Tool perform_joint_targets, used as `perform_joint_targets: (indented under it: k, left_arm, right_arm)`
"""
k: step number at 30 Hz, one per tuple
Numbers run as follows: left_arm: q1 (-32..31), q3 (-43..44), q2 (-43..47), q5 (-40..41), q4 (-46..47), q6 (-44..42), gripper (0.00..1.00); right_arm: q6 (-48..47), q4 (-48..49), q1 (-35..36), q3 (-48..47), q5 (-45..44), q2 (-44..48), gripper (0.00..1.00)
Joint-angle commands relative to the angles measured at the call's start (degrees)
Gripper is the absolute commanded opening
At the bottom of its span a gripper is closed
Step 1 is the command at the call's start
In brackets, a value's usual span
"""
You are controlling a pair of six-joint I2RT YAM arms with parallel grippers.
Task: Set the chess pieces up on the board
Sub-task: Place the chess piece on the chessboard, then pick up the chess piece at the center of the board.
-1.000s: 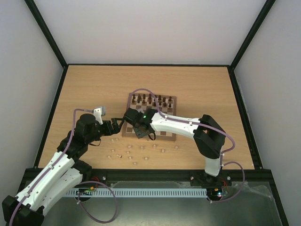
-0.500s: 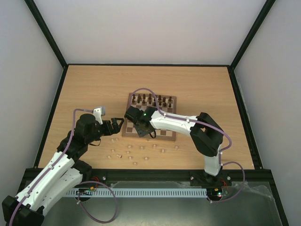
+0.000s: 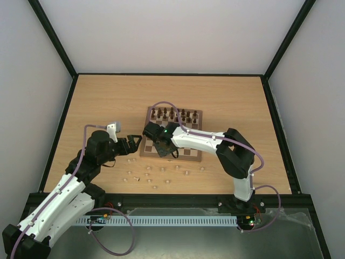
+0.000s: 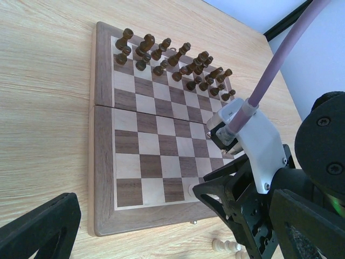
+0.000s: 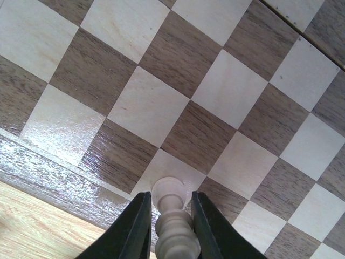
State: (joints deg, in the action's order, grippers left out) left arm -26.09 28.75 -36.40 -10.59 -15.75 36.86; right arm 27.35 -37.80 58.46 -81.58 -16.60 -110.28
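The left end effector (image 3: 135, 144) gapes wide above the wood-grain desk (image 3: 102, 102), where pale turned chess pieces (image 3: 156, 172) lie scattered near the glossy chequered board (image 4: 103, 162). Black fingers of the right end effector (image 5: 169, 199) flank one upright beige piece (image 5: 172, 229) on an edge-row cream square; whether they clamp it is unclear.

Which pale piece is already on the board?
The pale piece flanked by the right gripper, standing on a cream square by the board's border. The other pale pieces are on the table.
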Motion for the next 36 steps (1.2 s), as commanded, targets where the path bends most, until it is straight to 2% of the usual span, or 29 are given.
perform_joint_targets:
  k: [1, 7, 19, 24, 30, 36]
  left_arm:
    - [0.1, -0.2, 0.4, 0.2, 0.5, 0.1, 0.99]
    - [0.1, -0.1, 0.6, 0.2, 0.7, 0.1, 0.99]
    - [0.0, 0.5, 0.5, 0.7, 0.3, 0.1, 0.99]
    - [0.0, 0.6, 0.1, 0.9, 0.7, 0.3, 0.99]
    - [0.1, 0.7, -0.9, 0.4, 1.5, 0.3, 0.99]
    - [0.1, 0.5, -1.9, -0.2, 2.6, 0.3, 0.99]
  right_arm:
    - [-0.7, -2.0, -0.4, -0.2, 0.5, -0.9, 0.23]
    - [-1.1, -2.4, -0.4, -1.0, 0.8, 0.2, 0.30]
    - [-2.3, -4.8, -0.3, -5.2, 2.7, 5.3, 0.32]
    - [-1.5, -6.8, -0.3, -4.9, 1.7, 10.1, 0.34]
    - [2.0, -6.9, 1.3, 4.5, 1.5, 20.9, 0.38]
    - [6.7, -1.4, 5.0, 19.0, 4.8, 27.2, 0.55]
